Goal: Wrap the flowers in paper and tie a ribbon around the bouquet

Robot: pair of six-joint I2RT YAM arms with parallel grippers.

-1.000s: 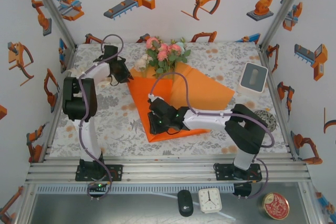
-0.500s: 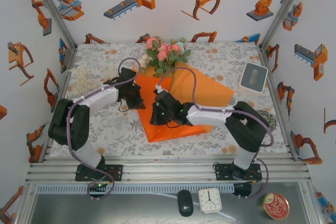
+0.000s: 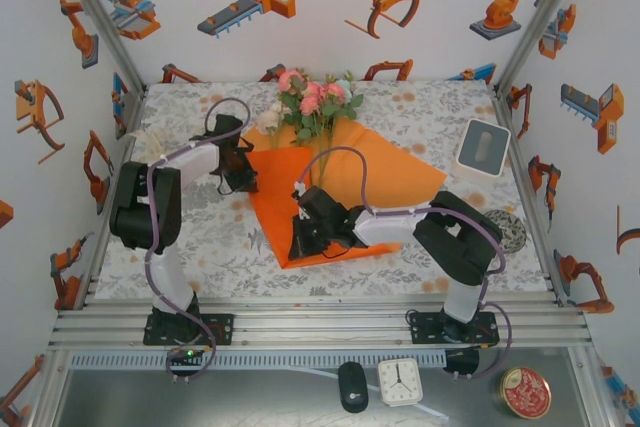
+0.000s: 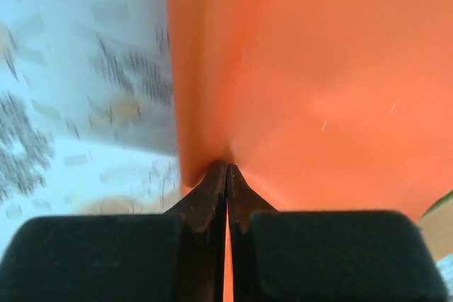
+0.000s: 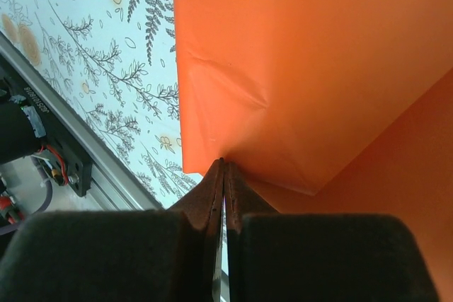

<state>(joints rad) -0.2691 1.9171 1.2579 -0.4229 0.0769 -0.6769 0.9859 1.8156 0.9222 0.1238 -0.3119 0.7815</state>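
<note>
We see the paper [image 3: 385,172] spread across the middle of the table [image 3: 205,237], with its near corner pointing towards the arm bases. The flowers [image 3: 315,97] lie at its far edge, blooms off the sheet towards the far wall. Their stems run under a raised fold, so we cannot follow them.

The left gripper [image 3: 243,175] is clenched on the paper's left edge; its wrist view shows a thin orange sliver between the fingers [image 4: 212,189]. The right gripper [image 3: 300,244] is pinched tight on the near-left edge, and creases spread from its tips [image 5: 223,164].

Bare table lies left of the sheet and along the far right, beside a white box [image 3: 483,147]. A round dark object [image 3: 514,232] is half hidden behind the right arm.
</note>
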